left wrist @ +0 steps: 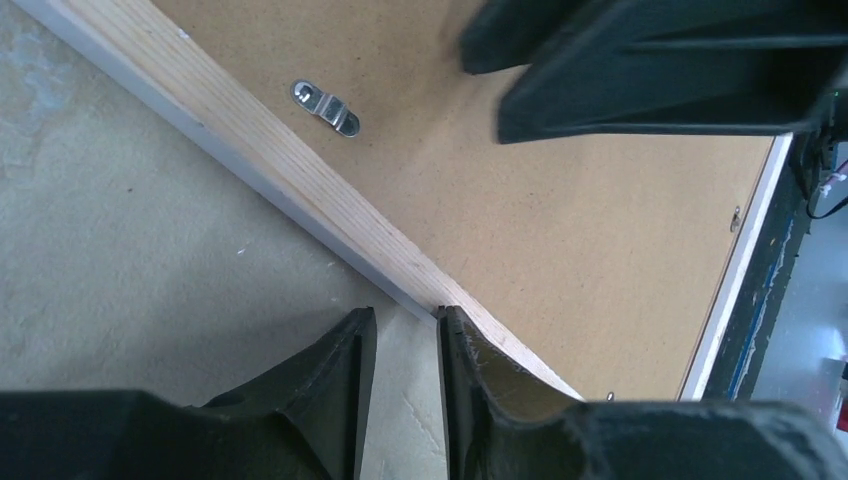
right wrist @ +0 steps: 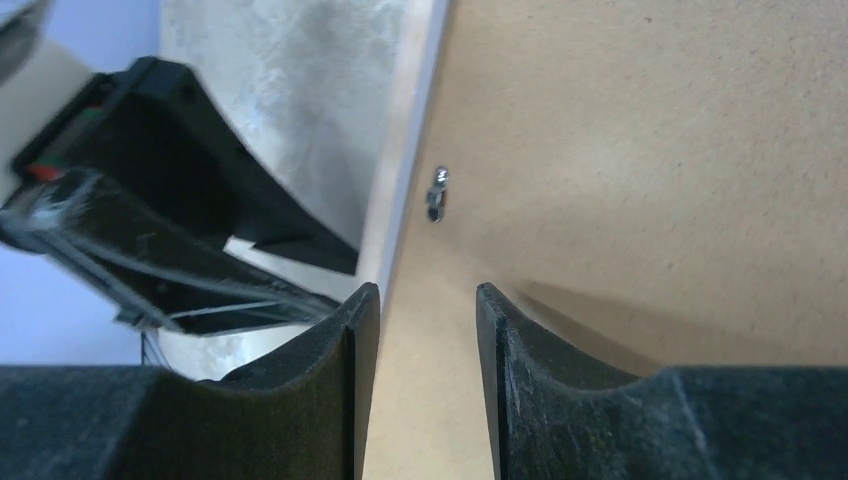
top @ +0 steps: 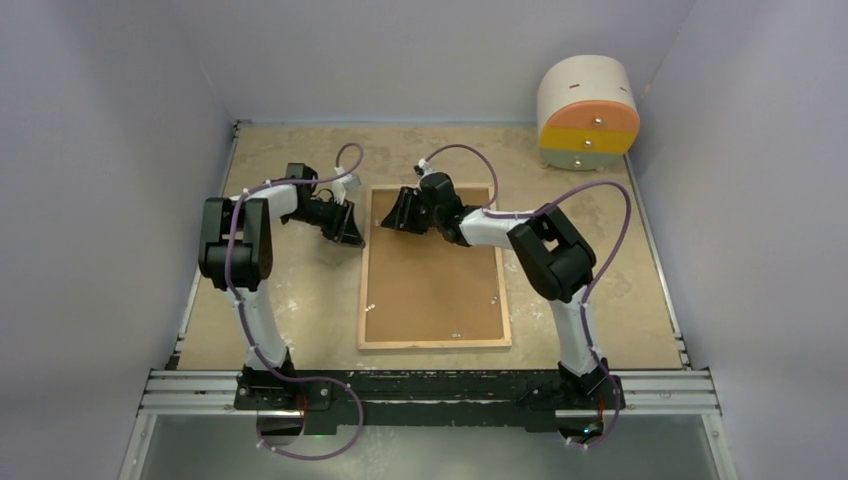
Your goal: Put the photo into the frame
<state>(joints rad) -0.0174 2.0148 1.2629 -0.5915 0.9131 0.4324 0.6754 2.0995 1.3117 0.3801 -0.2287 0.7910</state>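
One frame point(top: 436, 343) lies rear-up, left hand point(top: 349, 234) beside, right hand point(top: 400, 218) above

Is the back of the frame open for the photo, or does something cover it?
A brown backing board lies in the frame and covers the whole opening, so it stands in the way. The left gripper is at the frame's left edge, and the board lies flat. No photo is in view.

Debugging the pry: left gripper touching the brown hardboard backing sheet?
Not touching. Left wrist view: a finger of the left gripper sits at the wooden frame edge, off the brown hardboard backing sheet.
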